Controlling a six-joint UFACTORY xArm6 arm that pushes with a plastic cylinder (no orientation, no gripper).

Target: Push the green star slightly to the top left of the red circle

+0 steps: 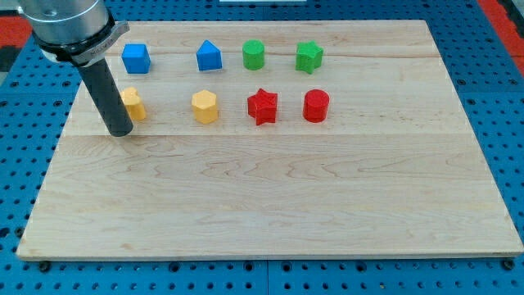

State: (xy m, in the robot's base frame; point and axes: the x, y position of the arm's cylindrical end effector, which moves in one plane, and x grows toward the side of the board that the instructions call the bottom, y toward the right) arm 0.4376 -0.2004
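The green star (309, 56) lies near the view's top, right of centre. The red circle (316, 106) lies just below it, slightly to the right. My tip (120, 130) rests on the board at the view's left, far from both. It stands at the lower left side of a yellow block (133, 104), which the rod partly hides.
A green circle (254, 55), a blue triangular block (209, 56) and a blue cube (135, 58) line the top row. A red star (263, 106) and a yellow hexagon (205, 106) lie in the second row. The wooden board (270, 205) sits on a blue pegboard.
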